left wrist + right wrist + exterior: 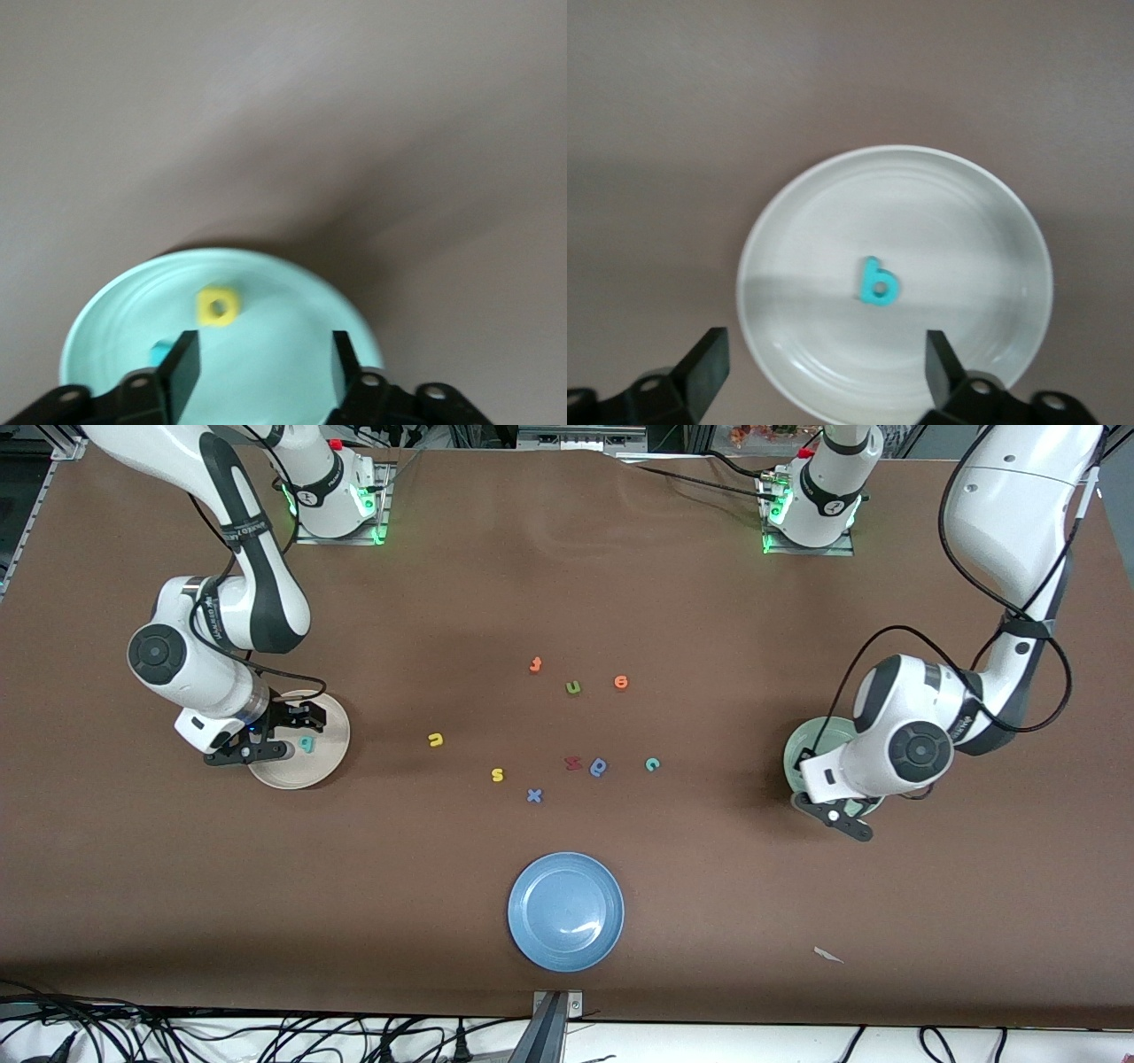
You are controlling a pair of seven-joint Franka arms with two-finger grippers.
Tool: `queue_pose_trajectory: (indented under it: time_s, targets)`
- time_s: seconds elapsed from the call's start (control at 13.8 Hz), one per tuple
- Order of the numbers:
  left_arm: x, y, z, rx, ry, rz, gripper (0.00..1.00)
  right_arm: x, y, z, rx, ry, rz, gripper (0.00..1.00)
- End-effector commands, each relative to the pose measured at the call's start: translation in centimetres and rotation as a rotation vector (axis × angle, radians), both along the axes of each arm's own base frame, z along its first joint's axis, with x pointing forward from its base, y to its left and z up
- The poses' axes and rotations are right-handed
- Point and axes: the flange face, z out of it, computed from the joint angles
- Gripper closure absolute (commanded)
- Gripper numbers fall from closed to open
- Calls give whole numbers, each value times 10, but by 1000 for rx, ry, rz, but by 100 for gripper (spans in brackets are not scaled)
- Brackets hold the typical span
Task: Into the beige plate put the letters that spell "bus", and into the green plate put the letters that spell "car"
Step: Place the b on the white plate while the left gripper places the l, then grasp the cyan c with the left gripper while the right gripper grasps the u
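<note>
Hovering fingers apart, the right gripper [819, 372] hangs over the beige plate [992, 221], the left gripper [263, 367] over the green plate [106, 310].

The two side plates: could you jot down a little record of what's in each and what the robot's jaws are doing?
beige plate: holds teal b
green plate: holds yellow a and a teal piece, partly hidden
right gripper: over beige plate, jaws open, empty
left gripper: over green plate, jaws open, empty
loose on table: yellow u, yellow s, teal c
</note>
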Motion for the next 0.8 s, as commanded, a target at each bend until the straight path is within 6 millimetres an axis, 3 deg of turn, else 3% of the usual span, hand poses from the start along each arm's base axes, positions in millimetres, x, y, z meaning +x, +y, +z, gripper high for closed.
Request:
queue_pose_trajectory:
  time_s: [0.0,0.29,0.51,0.58,0.72]
  targets:
    - [-9,-55,23,-21,-35,-25,0,8,44,1,58,12,-98,0]
    - [-19,-145,14,-92,-79,-71,0,19,128,-17,31,8,-238,0]
    - [-53,-223,-13,-76,-70,44,2,21,164,-45,15,-28,-266,0]
    - [-56,-233,-19,-85,-99,70,4,19,171,-53,12,-39,-276,0]
    - [-54,-232,-39,-77,-135,61,14,13,192,-62,13,-63,-296,0]
